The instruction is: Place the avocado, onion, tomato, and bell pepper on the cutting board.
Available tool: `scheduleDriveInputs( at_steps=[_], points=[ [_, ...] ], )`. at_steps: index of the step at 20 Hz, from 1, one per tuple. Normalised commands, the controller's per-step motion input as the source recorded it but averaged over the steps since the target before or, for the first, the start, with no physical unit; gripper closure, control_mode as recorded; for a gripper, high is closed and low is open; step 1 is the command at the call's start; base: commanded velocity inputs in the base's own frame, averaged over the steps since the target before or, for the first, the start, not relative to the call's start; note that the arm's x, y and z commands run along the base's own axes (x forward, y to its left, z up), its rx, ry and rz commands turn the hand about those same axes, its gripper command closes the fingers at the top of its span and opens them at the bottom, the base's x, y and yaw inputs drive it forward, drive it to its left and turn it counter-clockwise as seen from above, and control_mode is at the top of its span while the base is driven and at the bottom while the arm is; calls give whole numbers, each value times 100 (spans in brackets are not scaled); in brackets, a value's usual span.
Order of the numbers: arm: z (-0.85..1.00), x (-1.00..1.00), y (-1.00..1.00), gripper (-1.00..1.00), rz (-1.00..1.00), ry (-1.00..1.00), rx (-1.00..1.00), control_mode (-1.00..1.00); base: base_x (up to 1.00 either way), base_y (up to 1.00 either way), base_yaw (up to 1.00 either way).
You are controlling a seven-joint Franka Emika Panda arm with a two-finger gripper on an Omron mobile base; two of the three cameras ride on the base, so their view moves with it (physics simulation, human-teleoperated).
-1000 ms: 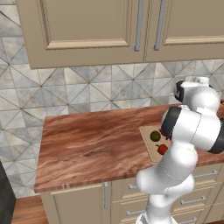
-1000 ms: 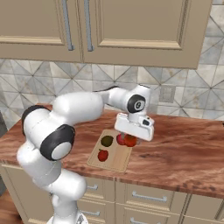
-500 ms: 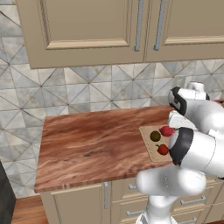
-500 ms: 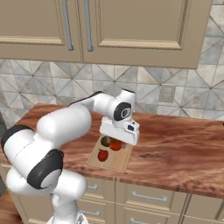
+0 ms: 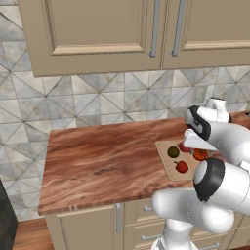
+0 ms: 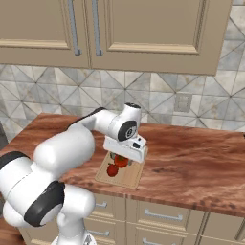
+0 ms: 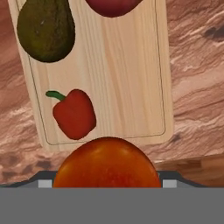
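The pale cutting board (image 7: 127,78) lies on the wood counter. On it rest the dark green avocado (image 7: 46,28), the reddish onion (image 7: 111,5) at the view's top edge, and the red bell pepper (image 7: 74,113). My gripper (image 7: 107,181) is shut on the orange-red tomato (image 7: 107,162), which hangs just over the board's near edge and hides the fingertips. From the left base, the gripper (image 5: 197,149) holds the tomato (image 5: 200,155) beside the avocado (image 5: 173,152), onion (image 5: 183,147) and bell pepper (image 5: 181,167). From the right base, the tomato (image 6: 120,161) sits under the hand, above the bell pepper (image 6: 112,170).
The reddish-brown counter (image 5: 107,161) stretches wide to the left of the board. A tiled wall (image 5: 97,102) with cabinets above it backs the counter. To the right of the board the counter (image 6: 191,167) runs on. My own arm arches over the board's front.
The arm has swung left and down with the tomato, bringing it from over the board's far end toward the board's near edge. The three vegetables on the board have not moved.
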Motion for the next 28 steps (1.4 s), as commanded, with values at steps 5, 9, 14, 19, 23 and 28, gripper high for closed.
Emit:
scheduleDriveInputs(
  at_steps=[5,9,14,19,23,28],
  points=[
    [-19,0,0,100,0,-5,0,-100,0,0,0],
    [-8,0,-3,100,0,-3,0,-100,0,0,0],
    [-6,0,-9,100,0,-2,0,-100,0,0,0],
    [-14,13,-5,100,0,0,0,-100,0,0,0],
    [-22,33,-6,100,0,0,0,-100,0,0,0],
    [-22,19,-14,100,0,0,0,-100,0,0,0]
  ],
)
